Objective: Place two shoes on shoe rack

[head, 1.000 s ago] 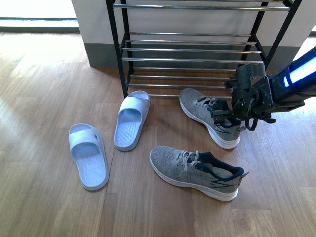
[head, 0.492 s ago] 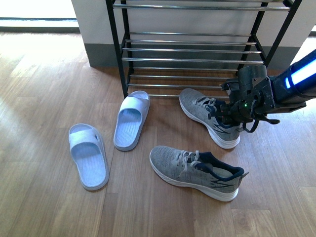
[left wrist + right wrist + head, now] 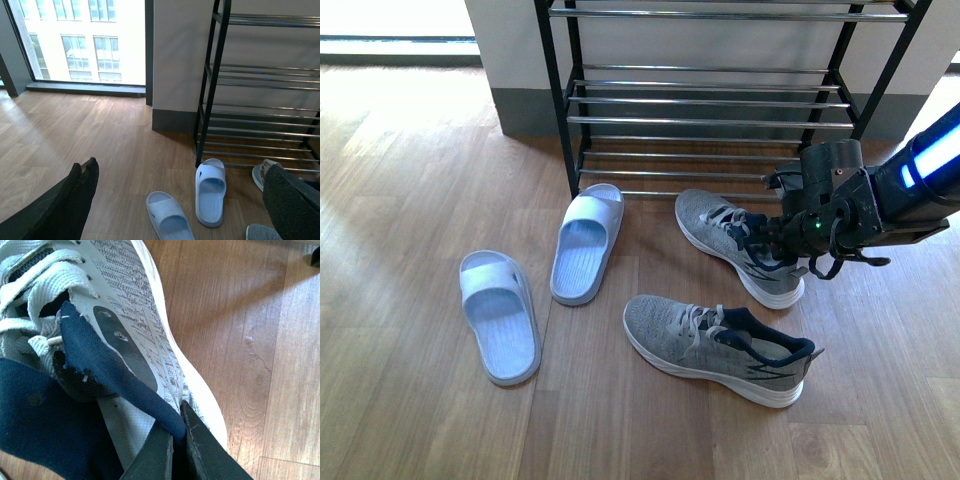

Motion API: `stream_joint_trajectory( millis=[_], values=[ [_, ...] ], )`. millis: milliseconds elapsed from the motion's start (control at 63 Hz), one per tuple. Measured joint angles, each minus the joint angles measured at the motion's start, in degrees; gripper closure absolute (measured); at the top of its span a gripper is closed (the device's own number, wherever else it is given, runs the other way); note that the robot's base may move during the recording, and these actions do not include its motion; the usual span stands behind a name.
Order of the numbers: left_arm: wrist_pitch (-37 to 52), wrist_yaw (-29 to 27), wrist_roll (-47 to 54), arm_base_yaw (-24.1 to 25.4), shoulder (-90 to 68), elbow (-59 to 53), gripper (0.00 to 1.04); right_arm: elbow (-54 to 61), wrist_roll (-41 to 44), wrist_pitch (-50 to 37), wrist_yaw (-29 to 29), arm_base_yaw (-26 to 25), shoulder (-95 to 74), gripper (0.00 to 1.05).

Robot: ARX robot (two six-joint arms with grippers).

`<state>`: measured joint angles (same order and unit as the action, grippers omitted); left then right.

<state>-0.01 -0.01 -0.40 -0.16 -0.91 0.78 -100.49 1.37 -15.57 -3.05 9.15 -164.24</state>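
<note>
My right gripper (image 3: 790,240) is shut on the navy collar of a grey knit sneaker (image 3: 730,238) that lies just in front of the shoe rack (image 3: 720,120). In the right wrist view its fingers (image 3: 197,445) pinch that collar at the sneaker's (image 3: 125,315) side. A second grey sneaker (image 3: 720,345) lies nearer on the floor. Two pale blue slide sandals (image 3: 588,243) (image 3: 500,315) lie to the left. My left gripper (image 3: 180,200) hangs open high above the floor, with the sandals (image 3: 211,191) (image 3: 167,220) below it.
The rack's (image 3: 260,85) chrome bars stand against a grey wall on a wooden floor (image 3: 410,200). A bright window (image 3: 80,40) is at the far left.
The right gripper has closed onto the sneaker's collar, and the sneaker has shifted slightly left and towards the front.
</note>
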Motion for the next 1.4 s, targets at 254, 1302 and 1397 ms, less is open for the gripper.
stream_joint_trajectory(
  millis=[254, 1302, 1397],
  values=[
    [0.0, 0.0, 0.0, 0.0, 0.0, 0.0, 0.09, 21.7, -5.0, -10.6, 2.7, 0.7, 18.9, 1.03],
    [0.0, 0.0, 0.0, 0.0, 0.0, 0.0, 0.09, 76.7, -15.4, 3.7, 23.1, -11.8, 113.6, 1.03],
    [0.0, 0.0, 0.0, 0.0, 0.0, 0.0, 0.09, 76.7, -15.4, 3.7, 23.5, -11.8, 113.6, 1.03]
  ],
)
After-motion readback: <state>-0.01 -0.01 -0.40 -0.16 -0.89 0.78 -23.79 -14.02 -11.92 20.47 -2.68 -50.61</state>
